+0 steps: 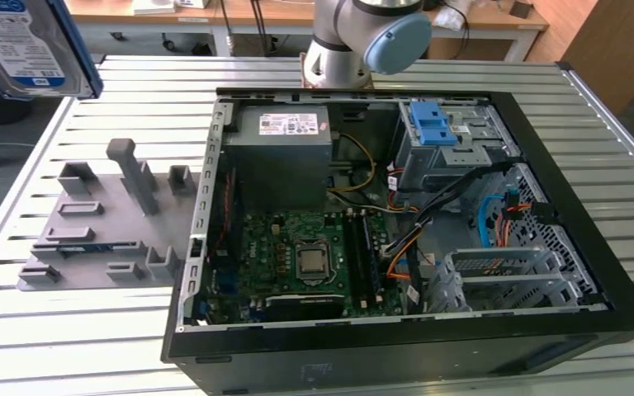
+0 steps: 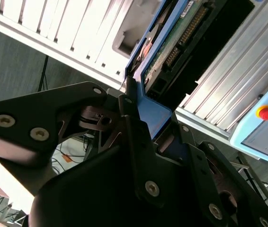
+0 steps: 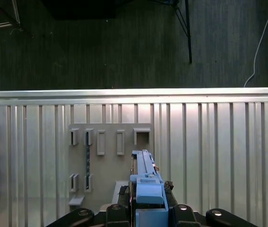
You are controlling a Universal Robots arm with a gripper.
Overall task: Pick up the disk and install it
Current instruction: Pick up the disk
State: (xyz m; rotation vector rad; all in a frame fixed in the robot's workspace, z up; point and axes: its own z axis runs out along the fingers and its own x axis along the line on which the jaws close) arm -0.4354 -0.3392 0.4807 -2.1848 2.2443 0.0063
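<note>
Holds one disk (image 1: 26, 45) in the one gripper (image 2: 143, 113), clamped tight on its blue carrier. Hangs at the exterior view's upper left, over one grey fixture (image 1: 86, 235), beside one open computer case (image 1: 405, 363).

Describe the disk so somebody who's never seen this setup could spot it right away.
Find the open computer case on the slatted table. Toward the exterior view's left, above the grey fixture, the disk hangs aloft: silver, white-and-blue label, blue frame, unlike the grey power supply.
</note>
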